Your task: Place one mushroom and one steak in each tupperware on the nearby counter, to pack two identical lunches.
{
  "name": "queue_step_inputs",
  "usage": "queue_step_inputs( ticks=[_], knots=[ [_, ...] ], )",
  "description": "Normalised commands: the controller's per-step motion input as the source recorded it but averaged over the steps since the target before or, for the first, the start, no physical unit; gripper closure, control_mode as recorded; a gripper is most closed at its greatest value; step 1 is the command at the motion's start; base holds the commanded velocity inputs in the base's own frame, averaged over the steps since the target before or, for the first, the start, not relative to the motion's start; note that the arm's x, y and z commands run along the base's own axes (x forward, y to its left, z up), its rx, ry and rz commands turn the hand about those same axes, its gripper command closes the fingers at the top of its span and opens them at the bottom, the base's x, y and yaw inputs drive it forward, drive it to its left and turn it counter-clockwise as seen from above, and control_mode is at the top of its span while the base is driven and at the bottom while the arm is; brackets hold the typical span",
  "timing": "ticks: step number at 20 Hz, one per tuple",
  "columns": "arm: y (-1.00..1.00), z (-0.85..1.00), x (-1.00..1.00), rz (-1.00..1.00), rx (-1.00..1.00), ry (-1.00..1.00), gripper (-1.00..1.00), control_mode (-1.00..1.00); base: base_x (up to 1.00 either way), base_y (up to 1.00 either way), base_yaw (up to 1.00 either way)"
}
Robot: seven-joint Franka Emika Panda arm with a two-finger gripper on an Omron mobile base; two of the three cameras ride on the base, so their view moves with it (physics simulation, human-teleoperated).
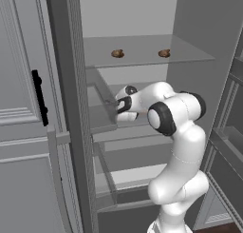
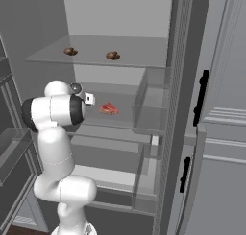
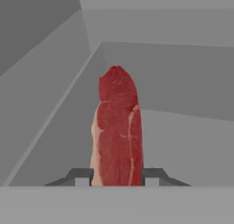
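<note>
Steak: one steak (image 3: 117, 131) lay on the middle fridge shelf (image 2: 126, 115), seen in the hand view between the two fingers (image 3: 81, 176), its near end at the 6 o'clock edge of that view.
Long axis: it ran from 6 o'clock to 12 o'clock in the hand view, straight out from the gripper (image 3: 117, 177).
Fingers: drawn in narrow, one against each long side of the steak; judged a grip, lift not yet confirmed.
Arm: the single arm reached into the open fridge; the hand sat at mid-height in the left base view (image 1: 124, 104).
Coming move: judged a straight lift and pull back toward 6 o'clock, clear of the shelf edge.
Count, steak: two visible (image 2: 108, 109).
Count, mushrooms: two, one mushroom (image 2: 70, 51) and the other mushroom (image 2: 112, 55), apart on the top shelf (image 2: 139, 51).
</note>
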Motion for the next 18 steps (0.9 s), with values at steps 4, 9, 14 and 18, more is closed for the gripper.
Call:
queue_step_inputs(
  ticks=[4,9,14,18],
  knots=[
    [-0.14,0.08,-0.84,-0.03,0.0,-0.2,1.0,-1.0,0.0,0.0,0.0],
    [-0.34,0.75,-0.98,-0.03,0.0,-0.09,1.0,-1.0,0.0,0.0,0.0],
    [-0.48,1.0,-0.92,0.0,0.0,0.04,1.0,-1.0,0.0,0.0,0.0],
    [-0.55,1.0,-0.86,0.0,0.0,0.19,1.0,-1.0,0.0,0.0,0.0]
  ],
)
